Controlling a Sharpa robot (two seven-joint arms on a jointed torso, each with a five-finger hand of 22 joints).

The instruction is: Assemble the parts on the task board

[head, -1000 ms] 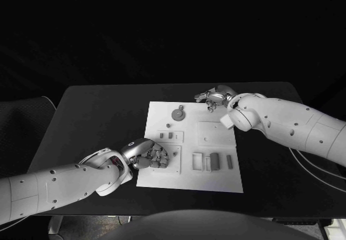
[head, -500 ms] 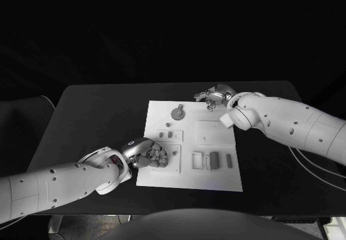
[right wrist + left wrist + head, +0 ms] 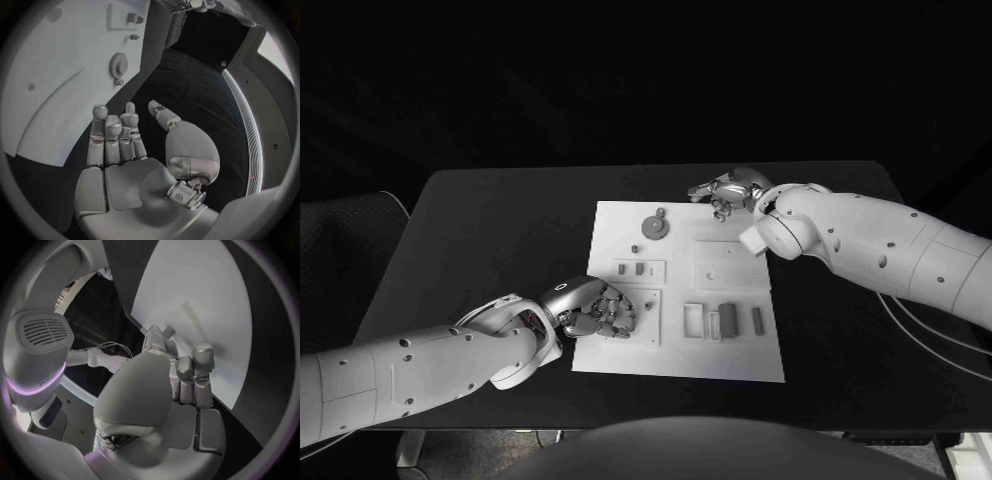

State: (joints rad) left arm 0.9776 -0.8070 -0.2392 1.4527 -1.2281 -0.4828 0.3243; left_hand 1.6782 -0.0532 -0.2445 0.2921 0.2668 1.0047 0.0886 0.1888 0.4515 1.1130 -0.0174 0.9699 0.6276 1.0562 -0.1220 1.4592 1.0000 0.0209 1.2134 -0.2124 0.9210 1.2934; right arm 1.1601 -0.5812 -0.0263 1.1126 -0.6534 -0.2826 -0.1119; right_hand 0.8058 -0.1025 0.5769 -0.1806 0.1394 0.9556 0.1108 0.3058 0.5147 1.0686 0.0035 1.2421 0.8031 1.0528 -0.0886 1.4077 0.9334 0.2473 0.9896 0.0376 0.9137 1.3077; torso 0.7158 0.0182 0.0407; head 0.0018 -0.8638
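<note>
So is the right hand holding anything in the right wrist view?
No, the right hand is open with its fingers apart and nothing in them, over the black table beside the white board.

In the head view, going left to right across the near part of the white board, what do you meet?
Left hand → square raised block → white frame piece → dark bar → thin grey bar.

White task board (image 3: 612,222) — grey parts (image 3: 727,319) — black table (image 3: 488,230).
</note>
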